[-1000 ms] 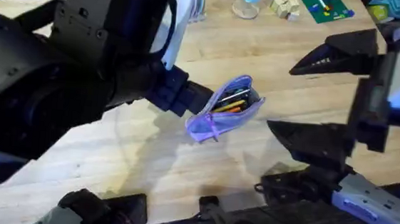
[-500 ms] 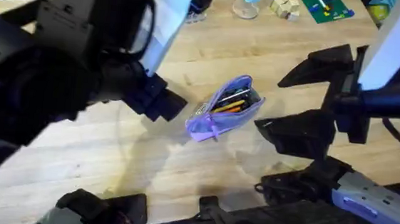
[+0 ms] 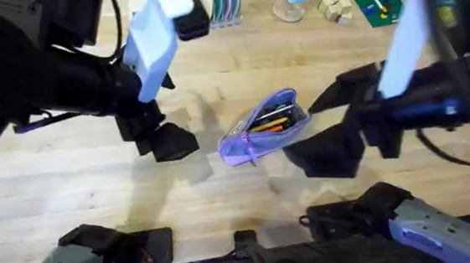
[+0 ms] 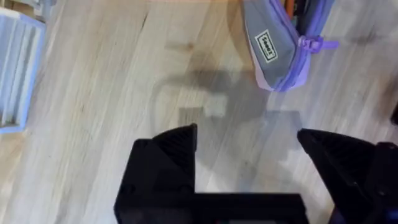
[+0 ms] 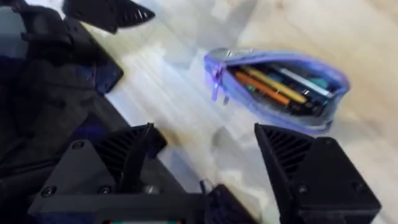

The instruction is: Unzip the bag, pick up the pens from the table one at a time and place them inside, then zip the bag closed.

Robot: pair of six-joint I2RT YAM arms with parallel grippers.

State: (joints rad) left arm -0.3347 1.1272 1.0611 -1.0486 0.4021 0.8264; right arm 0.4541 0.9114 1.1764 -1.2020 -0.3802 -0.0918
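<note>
The lavender bag lies in the middle of the table with its zipper open. Several pens, orange, yellow and dark, lie inside it. Its purple pull tab hangs at the near end. My left gripper is open, just left of the bag and apart from it; in the left wrist view the bag lies beyond the empty gap between the fingers. My right gripper is open to the right of the bag, holding nothing, and the bag lies just past its fingertips.
At the table's back edge stand a rack of discs, a clear cup, wooden blocks and a green board. The grey-blue rack sits off to the side in the left wrist view. Dark arm bases line the front edge.
The left gripper has drawn back to the left, away from the bag. The right gripper has moved left, closer to the bag. The bag has stayed put.
</note>
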